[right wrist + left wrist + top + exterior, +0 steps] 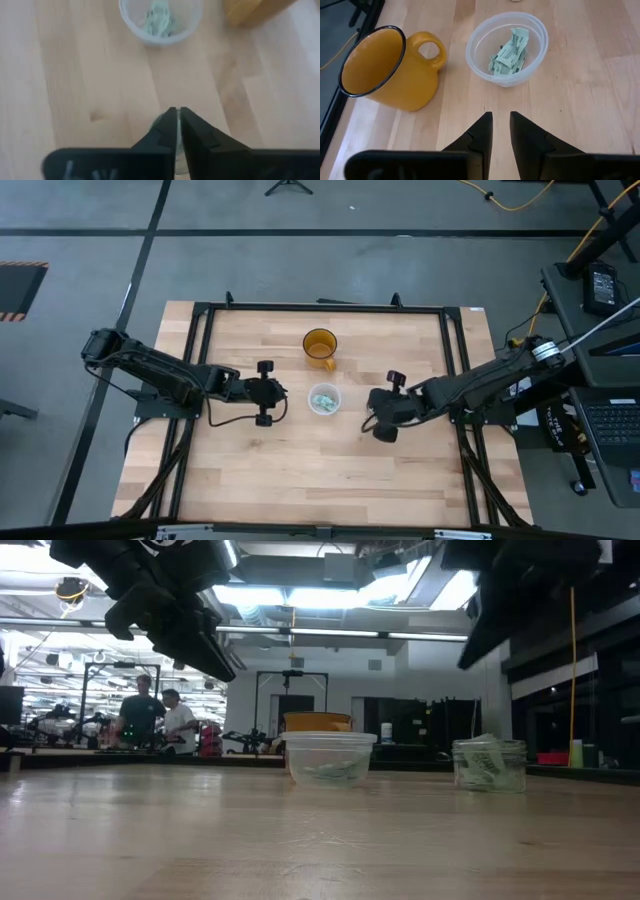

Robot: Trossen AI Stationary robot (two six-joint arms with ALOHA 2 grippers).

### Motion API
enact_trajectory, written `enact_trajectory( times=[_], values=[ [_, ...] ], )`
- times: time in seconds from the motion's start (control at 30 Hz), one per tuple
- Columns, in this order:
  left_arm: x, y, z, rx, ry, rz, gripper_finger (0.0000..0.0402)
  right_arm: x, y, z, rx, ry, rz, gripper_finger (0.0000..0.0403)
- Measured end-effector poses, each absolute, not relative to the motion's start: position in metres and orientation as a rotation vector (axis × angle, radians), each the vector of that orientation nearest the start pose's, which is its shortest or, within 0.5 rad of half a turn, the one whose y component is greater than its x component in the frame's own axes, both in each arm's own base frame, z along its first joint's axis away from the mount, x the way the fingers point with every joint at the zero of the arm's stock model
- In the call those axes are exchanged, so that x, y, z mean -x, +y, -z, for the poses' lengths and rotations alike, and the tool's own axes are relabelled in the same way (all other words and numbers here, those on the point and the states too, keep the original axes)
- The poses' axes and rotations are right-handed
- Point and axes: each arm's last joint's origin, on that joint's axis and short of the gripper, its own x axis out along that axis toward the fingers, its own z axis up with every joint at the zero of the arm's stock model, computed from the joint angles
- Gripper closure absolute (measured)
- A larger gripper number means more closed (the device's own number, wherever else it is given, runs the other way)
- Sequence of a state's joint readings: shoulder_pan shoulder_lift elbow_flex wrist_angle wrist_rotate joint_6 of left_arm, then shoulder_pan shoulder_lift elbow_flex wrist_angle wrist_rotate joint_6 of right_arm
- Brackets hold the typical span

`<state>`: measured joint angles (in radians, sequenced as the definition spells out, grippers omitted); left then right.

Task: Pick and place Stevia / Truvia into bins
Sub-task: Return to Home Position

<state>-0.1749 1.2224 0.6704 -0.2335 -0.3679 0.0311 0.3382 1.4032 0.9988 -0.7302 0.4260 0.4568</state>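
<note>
A clear plastic cup (324, 399) stands mid-table with several pale green packets (510, 52) lying in it. A smaller cup (490, 765), also with packets inside, stands on the table to its right; my right gripper (177, 111) hangs above this cup, fingers together with nothing seen between them, and covers most of it. My left gripper (501, 116) hovers on the table's left side of the clear cup, pointing at it. Its fingers stand slightly apart and hold nothing.
An amber-orange handled cup (320, 347) stands just beyond the clear cup, toward the far edge. Bare wooden tabletop (300, 470) stretches to the near edge. A black frame (200, 315) borders the table. People stand far off in the room (155, 715).
</note>
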Motion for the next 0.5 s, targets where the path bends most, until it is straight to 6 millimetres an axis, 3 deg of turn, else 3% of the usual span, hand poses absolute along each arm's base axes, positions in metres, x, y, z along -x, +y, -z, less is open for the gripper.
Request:
enact_trajectory(
  times=[0.13, 0.27, 0.4, 0.5],
  values=[
    [-0.231, -0.030, -0.211, -0.310, 0.767, -0.142, 0.0350, -0.242, 0.072, -0.249, 0.047, 0.937, 0.288, 0.0396],
    [-0.222, -0.025, -0.227, -0.313, 0.706, -0.127, 0.0387, -0.229, 0.067, -0.255, 0.037, 0.855, 0.270, 0.0394],
    [-0.210, -0.016, -0.240, -0.267, 0.625, -0.091, 0.0398, -0.215, 0.061, -0.249, 0.056, 0.779, 0.250, 0.0399],
    [-0.196, -0.009, -0.231, -0.257, 0.596, -0.080, 0.0400, -0.204, 0.057, -0.238, 0.072, 0.703, 0.237, 0.0397]
  ],
)
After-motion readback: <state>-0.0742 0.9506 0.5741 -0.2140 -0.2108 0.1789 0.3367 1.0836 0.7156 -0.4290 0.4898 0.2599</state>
